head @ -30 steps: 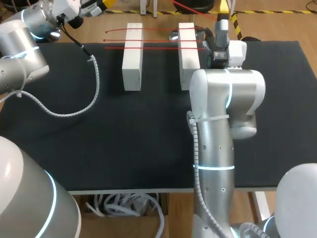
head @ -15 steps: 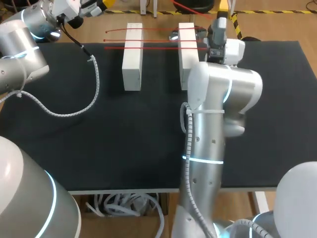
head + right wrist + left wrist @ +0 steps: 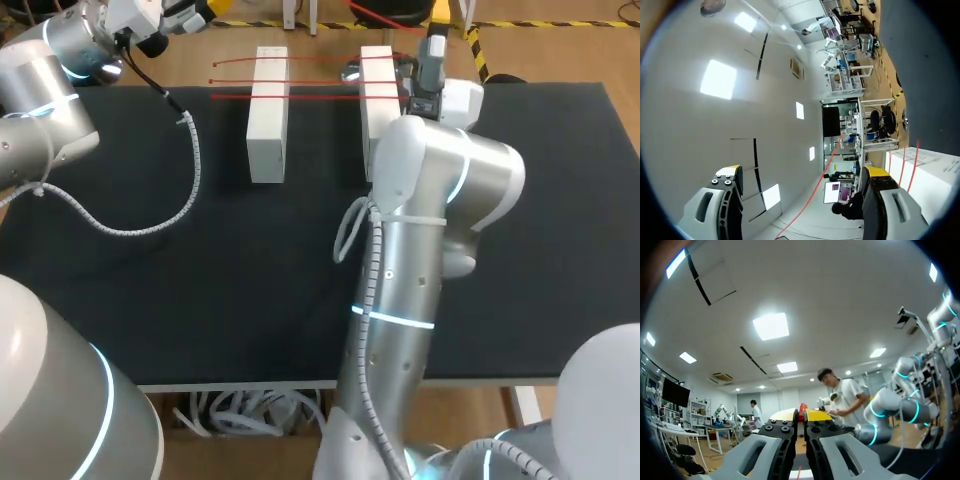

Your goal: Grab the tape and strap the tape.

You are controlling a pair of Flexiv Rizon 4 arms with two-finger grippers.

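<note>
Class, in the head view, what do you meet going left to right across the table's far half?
Left arm, spiral cable, left white block, right white block, right arm's wrist. The red tape spans both blocks, so it has no single place.

Matt black table (image 3: 200, 290), glossy right arm (image 3: 430, 200)
</note>
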